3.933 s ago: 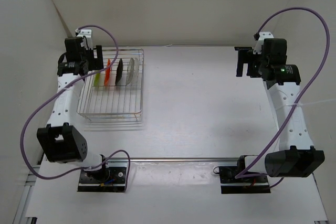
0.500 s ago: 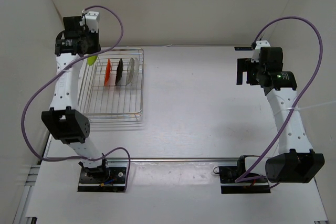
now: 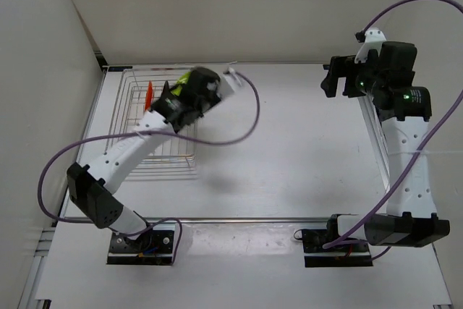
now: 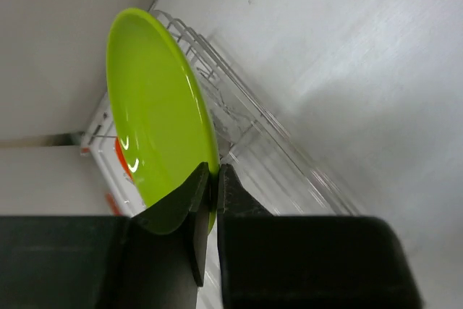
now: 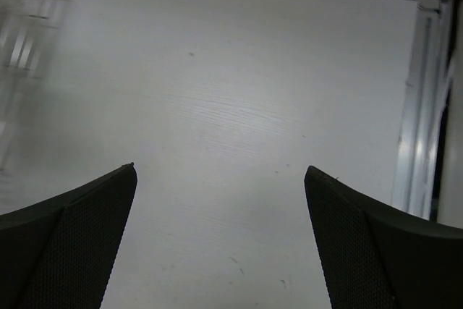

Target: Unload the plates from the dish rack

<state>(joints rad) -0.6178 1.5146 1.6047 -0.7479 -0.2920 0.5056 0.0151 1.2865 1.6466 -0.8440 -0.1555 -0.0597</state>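
My left gripper [image 4: 214, 179] is shut on the rim of the lime green plate [image 4: 155, 113], holding it on edge in the air above the dish rack [image 4: 246, 121]. From above, the left gripper [image 3: 177, 98] and the green plate [image 3: 173, 89] blur over the right half of the wire rack [image 3: 123, 106]. An orange-red plate [image 3: 150, 94] stands upright in the rack, and it also shows behind the green one as an orange plate [image 4: 121, 161]. My left arm hides most of a black plate. My right gripper [image 3: 334, 81] hangs open at the far right, and this right gripper [image 5: 221, 169] has only bare table between its fingers.
White walls close in right behind and left of the rack. A metal rail [image 5: 416, 106] runs along the table's right edge beside my right arm. The rack shows blurred at the right wrist view's top left corner [image 5: 25, 5].
My left arm lifted the green plate out of the rack at the back left corner, then swung fast to the right over the rack. My right arm shifted slightly and stays open.
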